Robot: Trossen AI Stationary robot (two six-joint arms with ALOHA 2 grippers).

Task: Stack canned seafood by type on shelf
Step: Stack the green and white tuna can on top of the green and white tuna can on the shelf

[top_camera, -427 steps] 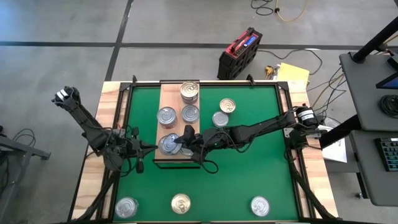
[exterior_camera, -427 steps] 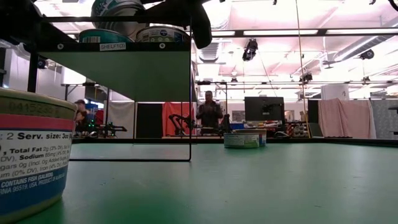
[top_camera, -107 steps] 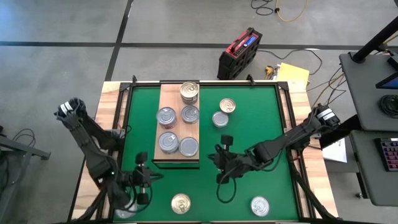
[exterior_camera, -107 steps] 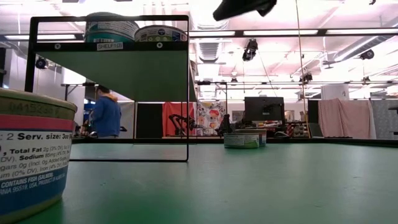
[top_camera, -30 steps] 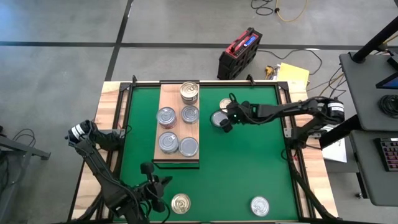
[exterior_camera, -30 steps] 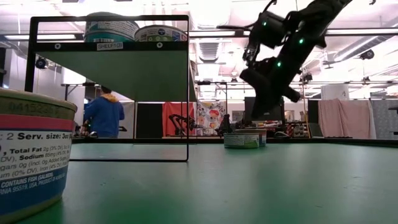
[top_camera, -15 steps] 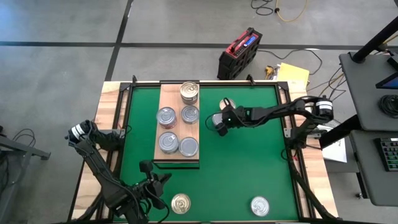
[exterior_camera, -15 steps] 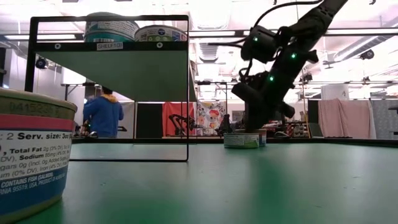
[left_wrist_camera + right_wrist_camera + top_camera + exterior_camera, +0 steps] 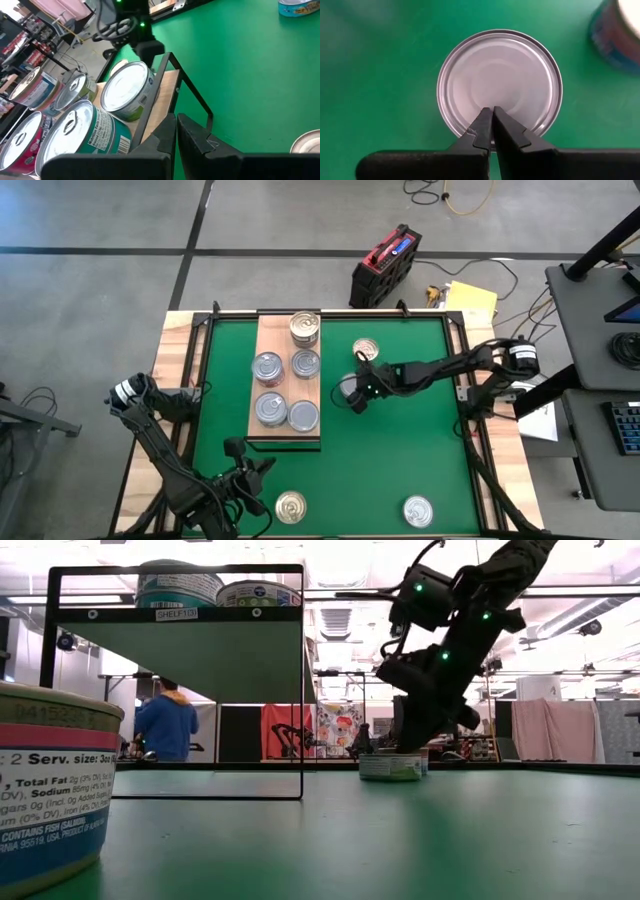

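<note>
right now the silver-lidded tin (image 9: 500,88) on the green worktop (image 9: 400,460), just right of the shelf (image 9: 275,333), is the one being gone after. the right gripper (image 9: 492,122) is down on its lid with its fingers pressed together, so nothing is gripped yet. a second tin (image 9: 366,351) with a paler lid sits just beyond it, toward the far side.

the shelf itself carries five tins in two rows, the far one (image 9: 305,327) gold-toned. three more wait along the near edge of the worktop, among them a gold-lidded tin (image 9: 291,507) and a silver tin (image 9: 417,511) off to the right.

the left gripper (image 9: 176,131) waits at the near left, fingers shut too, looking back toward the shelf's near end.

to my eye this is the shut gripper sliding the tin toward the near side. those fingers stay pressed together as they move it along.
</note>
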